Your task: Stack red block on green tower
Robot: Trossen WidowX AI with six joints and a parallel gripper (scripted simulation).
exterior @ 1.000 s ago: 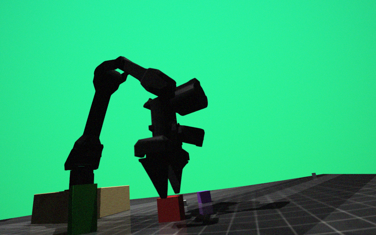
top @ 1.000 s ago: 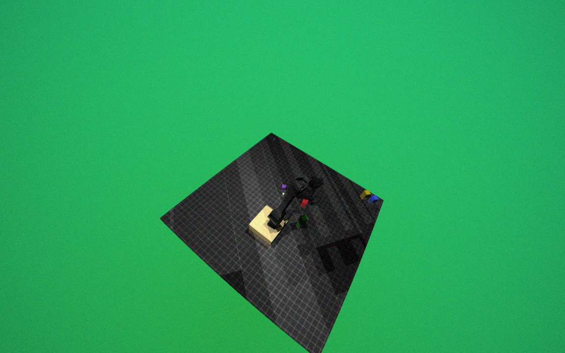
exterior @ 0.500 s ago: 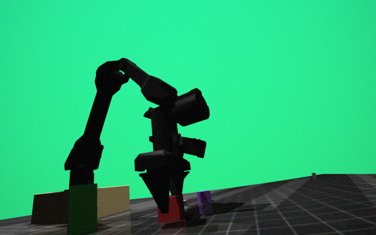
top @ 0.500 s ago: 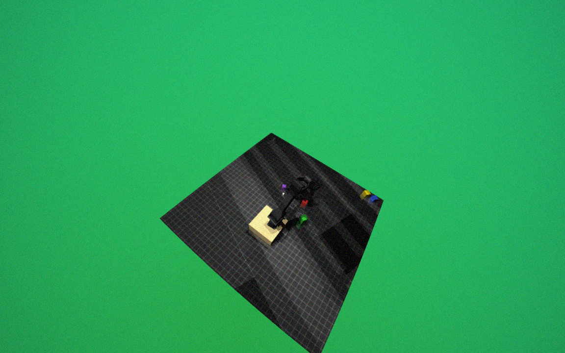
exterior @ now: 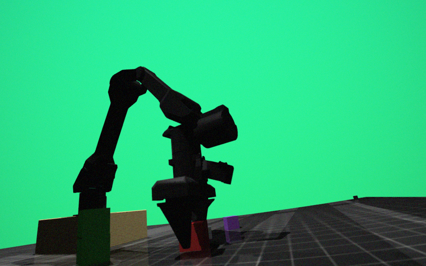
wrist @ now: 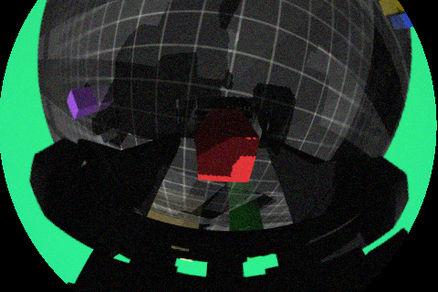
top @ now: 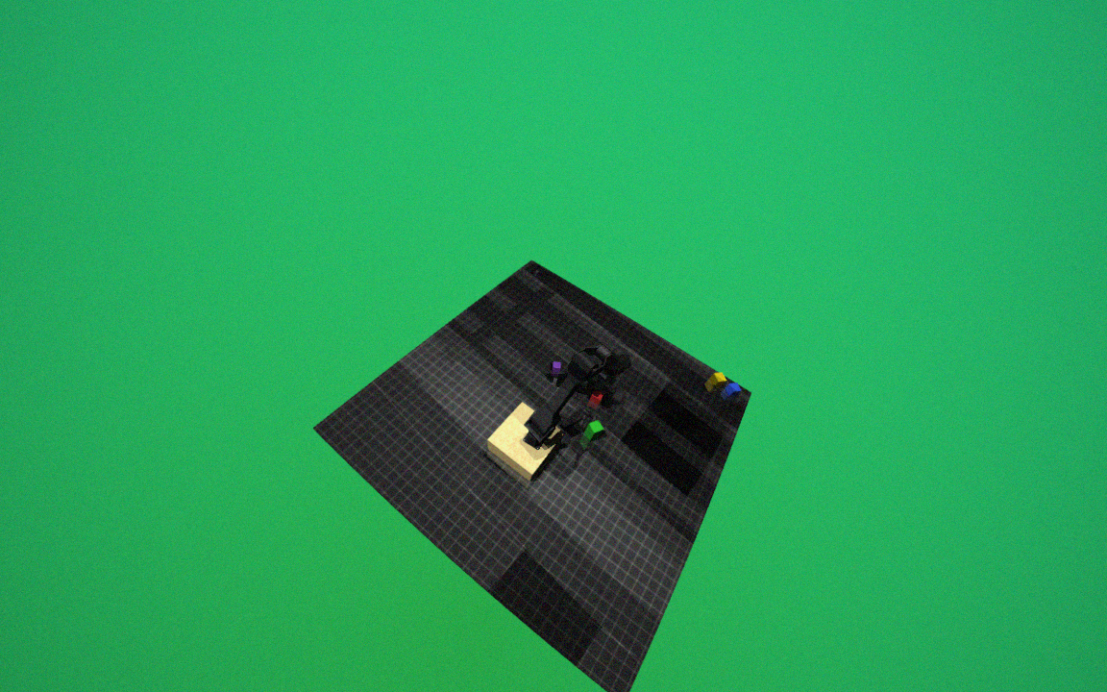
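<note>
The red block point(top: 596, 399) point(exterior: 200, 234) point(wrist: 226, 153) sits on the dark grid floor. My gripper point(exterior: 193, 243) point(wrist: 224, 140) is open and lowered around it, one finger on each side, fingertips near the floor. The fingers stand wide and do not press on the block. The green tower point(top: 594, 429) point(exterior: 93, 235) point(wrist: 246, 215) stands upright a short way off, beside the tan base block point(top: 512, 443) point(exterior: 128, 225) that carries the arm.
A purple block point(top: 555, 367) point(exterior: 231, 222) point(wrist: 84, 101) lies on the floor a little beyond the red one. A yellow block point(top: 715, 379) point(wrist: 390, 4) and a blue block point(top: 730, 389) point(wrist: 401, 21) sit together at the far edge of the floor.
</note>
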